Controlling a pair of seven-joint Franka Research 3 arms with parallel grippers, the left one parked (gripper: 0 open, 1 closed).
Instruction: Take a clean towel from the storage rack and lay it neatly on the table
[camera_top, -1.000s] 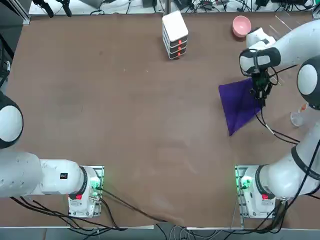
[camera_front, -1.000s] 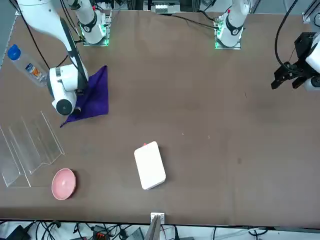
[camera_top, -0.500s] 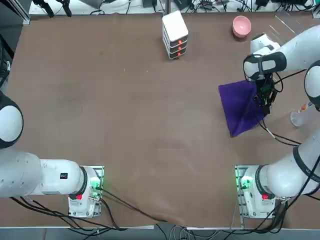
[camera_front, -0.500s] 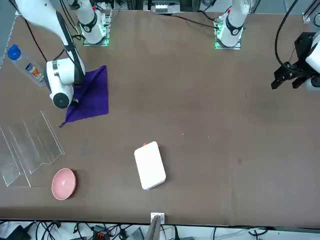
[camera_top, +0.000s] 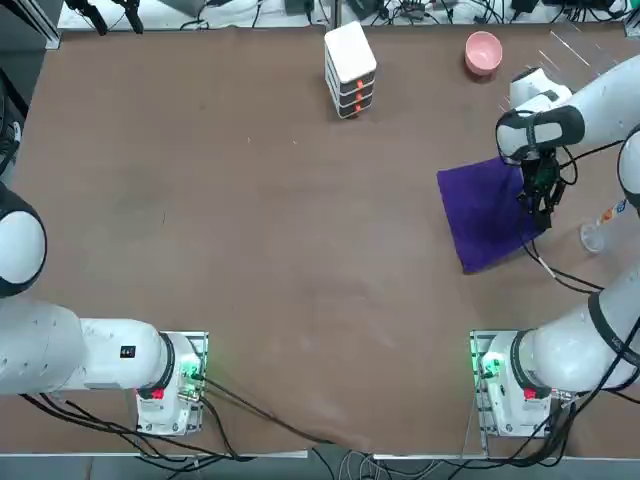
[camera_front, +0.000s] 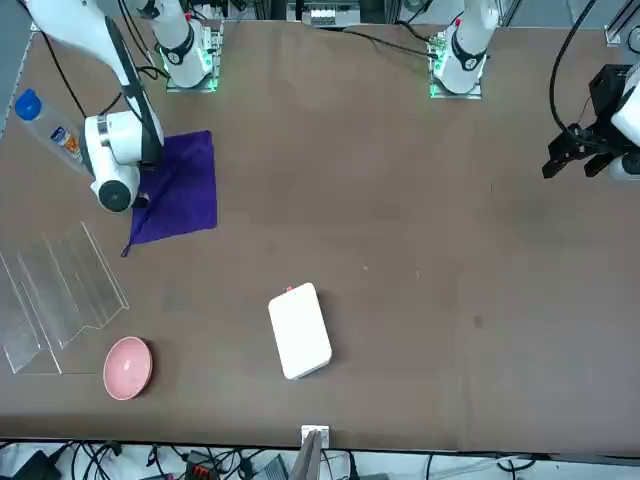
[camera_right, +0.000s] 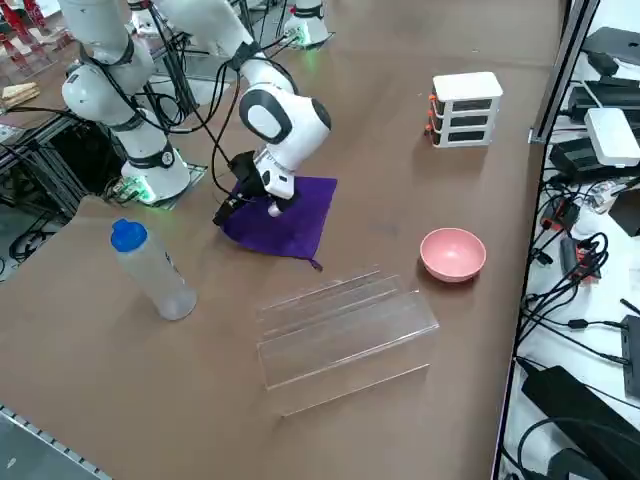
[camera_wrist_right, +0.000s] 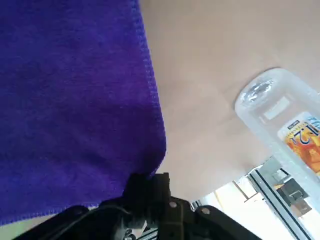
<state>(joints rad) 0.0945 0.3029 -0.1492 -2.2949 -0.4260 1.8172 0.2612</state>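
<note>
Gripping the towel's (camera_top: 487, 213) corner nearest the water bottle (camera_right: 150, 268), the right pincer (camera_wrist_right: 148, 186) sits closed low over the tabletop (camera_top: 250, 200), purple cloth spread flat there, clear storage rack (camera_right: 340, 325) and pink bowl (camera_top: 483, 50) farther out.

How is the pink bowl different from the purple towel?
The pink bowl is round and hard-looking with raised sides; the purple towel is a soft, flat, roughly four-cornered cloth. The towel is larger than the bowl. The right claw pinches the towel's corner, while nothing touches the bowl. Both rest on the brown table.
</note>
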